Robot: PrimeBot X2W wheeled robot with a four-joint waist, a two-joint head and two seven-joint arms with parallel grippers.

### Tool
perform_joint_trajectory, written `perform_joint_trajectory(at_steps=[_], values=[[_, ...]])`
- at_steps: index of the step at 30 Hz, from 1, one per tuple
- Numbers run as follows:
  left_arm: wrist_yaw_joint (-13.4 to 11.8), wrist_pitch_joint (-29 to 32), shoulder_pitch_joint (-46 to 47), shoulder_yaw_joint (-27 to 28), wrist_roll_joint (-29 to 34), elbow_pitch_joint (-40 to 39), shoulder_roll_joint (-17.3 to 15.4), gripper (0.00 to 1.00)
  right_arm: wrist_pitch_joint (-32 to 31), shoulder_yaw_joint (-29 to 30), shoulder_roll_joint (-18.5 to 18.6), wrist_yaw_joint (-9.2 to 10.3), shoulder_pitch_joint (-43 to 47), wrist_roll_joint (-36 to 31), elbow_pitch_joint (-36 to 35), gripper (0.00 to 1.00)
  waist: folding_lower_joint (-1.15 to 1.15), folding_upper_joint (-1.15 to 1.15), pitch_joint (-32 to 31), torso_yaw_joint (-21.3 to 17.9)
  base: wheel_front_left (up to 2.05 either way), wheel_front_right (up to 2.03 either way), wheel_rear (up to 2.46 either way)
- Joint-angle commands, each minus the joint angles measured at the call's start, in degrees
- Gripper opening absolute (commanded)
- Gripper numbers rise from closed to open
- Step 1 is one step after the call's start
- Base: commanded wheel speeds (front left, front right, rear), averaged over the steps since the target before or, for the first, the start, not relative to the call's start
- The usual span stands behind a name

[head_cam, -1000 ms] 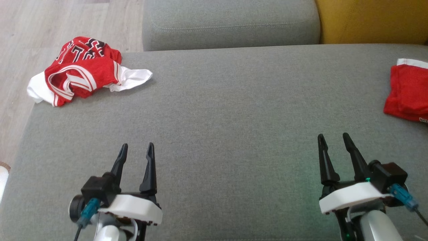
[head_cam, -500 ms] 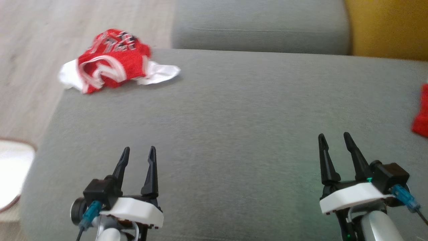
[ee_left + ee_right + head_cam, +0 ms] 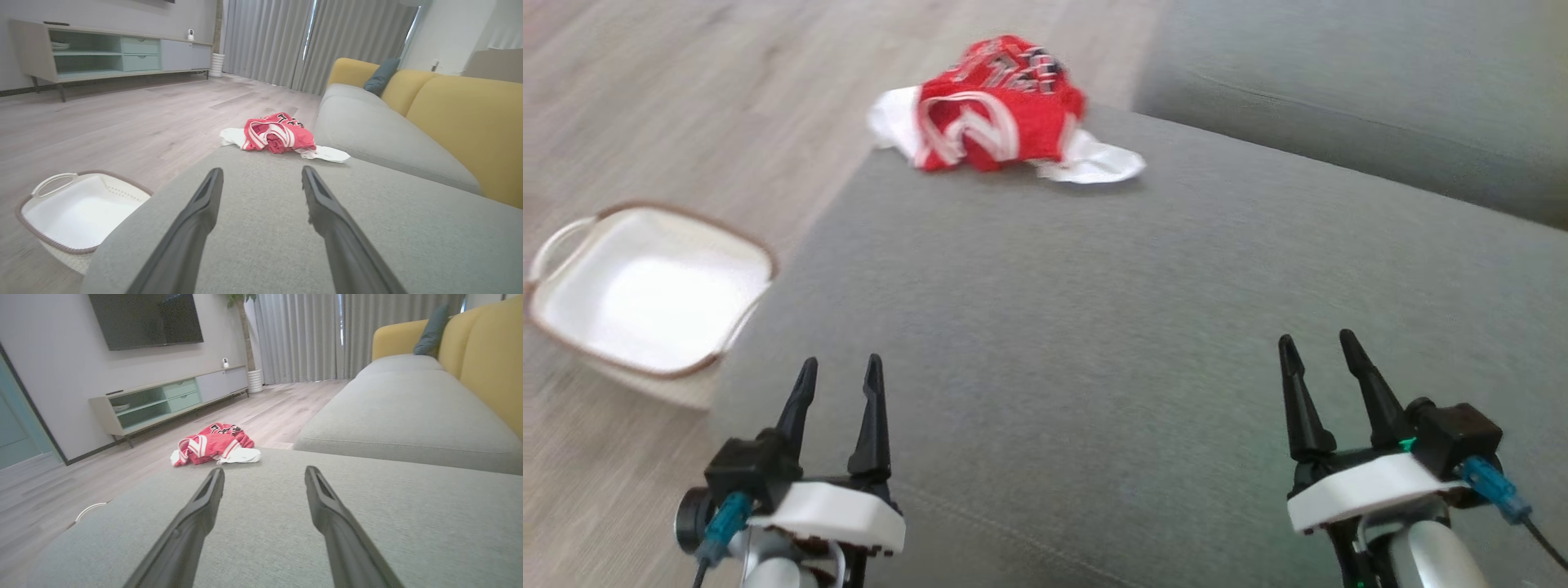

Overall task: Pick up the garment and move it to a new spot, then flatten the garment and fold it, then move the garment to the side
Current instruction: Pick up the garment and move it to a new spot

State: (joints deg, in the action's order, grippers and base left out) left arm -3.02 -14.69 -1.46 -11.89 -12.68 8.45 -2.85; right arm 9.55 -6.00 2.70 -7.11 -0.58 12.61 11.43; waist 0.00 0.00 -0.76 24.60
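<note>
The garment [image 3: 1001, 114], a crumpled red and white jersey with dark lettering, lies bunched at the far left corner of the grey sofa cushion [image 3: 1094, 310]; the left wrist view has the garment [image 3: 278, 134] straight ahead, and the right wrist view has the garment [image 3: 212, 447] ahead to the left. My left gripper [image 3: 840, 376] hovers open over the cushion's near left edge, well short of the jersey. My right gripper [image 3: 1316, 351] hovers open at the near right, nothing between its fingers. Both pairs of fingers point toward the far end.
A white laundry basket [image 3: 564, 245] with a brown rim stands on the wood floor left of the sofa, and the basket [image 3: 53, 183] sits lower left in the left wrist view. A second grey seat cushion [image 3: 1339, 82] lies beyond. Yellow backrest [image 3: 470, 122] at the right.
The head camera has swung left: the jersey now sits near top centre, the basket has come into view, and the red cloth at the right edge has left the frame. Both grippers stay open.
</note>
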Motion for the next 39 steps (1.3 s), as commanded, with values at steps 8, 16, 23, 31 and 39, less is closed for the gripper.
perform_joint_trajectory(at_steps=[8,16,23,31,39], values=[[0.29,-0.30,0.78,2.27,0.10,-3.10,-0.03,1.00,-0.20,-1.39,0.18,-0.37,-2.11,-0.53,-2.76,1.00,0.00,0.00,1.29,5.12,0.00,0.00,0.00],[0.48,-0.30,2.50,3.01,0.52,-4.20,-0.13,1.00,-1.71,-1.63,0.18,-0.37,-3.49,-2.46,-5.10,1.00,0.00,0.00,4.87,4.24,0.00,0.00,0.00],[3.43,-0.30,13.85,5.85,0.51,-4.42,-2.23,1.00,-4.50,-0.34,0.18,-0.37,-7.24,-6.46,-9.20,1.00,0.00,0.00,12.61,-0.33,0.00,0.00,0.00],[6.97,4.01,38.66,8.02,0.88,5.31,-9.64,1.00,-7.74,0.42,0.18,-0.37,-12.52,-11.21,-15.54,1.00,0.00,0.00,23.97,-7.96,0.00,0.00,0.00],[9.55,13.59,58.07,7.70,-2.96,21.46,-13.69,1.00,-9.87,-0.58,0.18,-0.37,-15.78,-14.25,-20.24,1.00,0.00,0.00,32.29,-14.01,0.00,0.00,0.00]])
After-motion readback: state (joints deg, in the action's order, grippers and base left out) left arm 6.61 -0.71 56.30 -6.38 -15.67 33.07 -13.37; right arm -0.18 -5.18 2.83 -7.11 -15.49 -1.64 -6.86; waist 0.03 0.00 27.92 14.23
